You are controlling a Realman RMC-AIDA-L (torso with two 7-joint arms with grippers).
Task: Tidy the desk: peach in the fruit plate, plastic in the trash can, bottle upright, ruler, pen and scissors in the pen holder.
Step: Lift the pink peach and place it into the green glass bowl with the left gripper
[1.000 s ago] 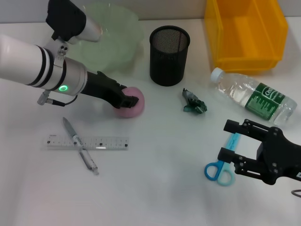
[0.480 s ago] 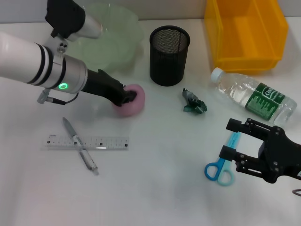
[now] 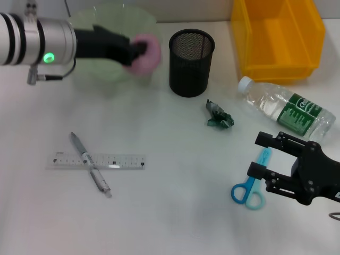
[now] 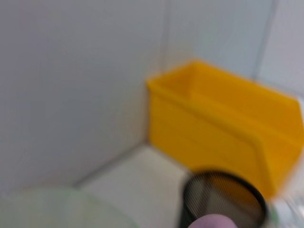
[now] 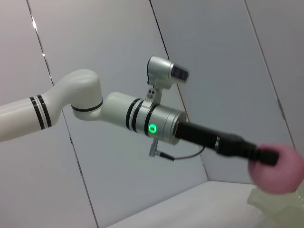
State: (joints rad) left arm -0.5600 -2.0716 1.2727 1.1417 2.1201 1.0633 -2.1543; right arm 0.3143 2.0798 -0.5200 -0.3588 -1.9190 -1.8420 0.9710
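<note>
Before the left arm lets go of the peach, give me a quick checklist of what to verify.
1. Left claw gripping the peach: ok.
2. Peach lifted off the table: ok, seen in the right wrist view.
3. Peach over the fruit plate: not ok, it sits at the plate's edge nearest the pen holder.
4. Plate free of other items: cannot tell, arm hides part.
5. Right claw well away, beside the scissors: ok.

black mesh pen holder [image 3: 191, 62], clear plastic bottle [image 3: 287, 109], translucent ruler [image 3: 99, 161].
</note>
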